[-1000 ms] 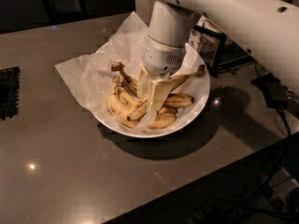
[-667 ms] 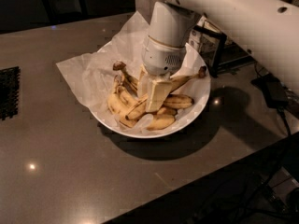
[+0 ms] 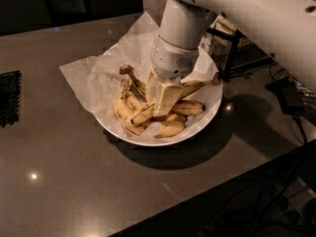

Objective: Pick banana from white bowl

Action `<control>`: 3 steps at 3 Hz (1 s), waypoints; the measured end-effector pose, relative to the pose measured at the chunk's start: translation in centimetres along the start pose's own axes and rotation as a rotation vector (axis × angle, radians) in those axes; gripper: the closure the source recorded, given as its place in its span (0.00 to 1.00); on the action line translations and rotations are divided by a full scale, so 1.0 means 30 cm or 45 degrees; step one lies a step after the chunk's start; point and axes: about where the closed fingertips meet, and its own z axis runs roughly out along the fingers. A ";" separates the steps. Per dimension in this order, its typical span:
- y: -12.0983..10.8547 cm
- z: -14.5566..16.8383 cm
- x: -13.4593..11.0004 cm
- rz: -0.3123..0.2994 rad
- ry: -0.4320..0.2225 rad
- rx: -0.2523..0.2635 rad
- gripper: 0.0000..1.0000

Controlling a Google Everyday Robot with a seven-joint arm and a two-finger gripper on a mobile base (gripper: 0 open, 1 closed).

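The white bowl is lined with a crinkled paper sheet, sits on the dark counter and holds several speckled bananas. The banana is the long slim one, lying aslant from its dark-tipped stem at the bowl's right rim down to the lower left. My gripper reaches down into the middle of the bowl. Its cream fingers stand on either side of the banana's middle and are closed on it. The part of the banana between the fingers is hidden.
Shorter curved bananas joined in a bunch lie across the bowl. The crinkled white paper spreads out to the back left. A dark metal stand is behind the bowl on the right. The counter's front edge runs diagonally at lower right.
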 end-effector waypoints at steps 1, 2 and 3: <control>0.026 -0.074 -0.039 -0.020 0.028 0.104 1.00; 0.053 -0.163 -0.093 -0.064 0.090 0.199 1.00; 0.079 -0.254 -0.138 -0.097 0.162 0.298 1.00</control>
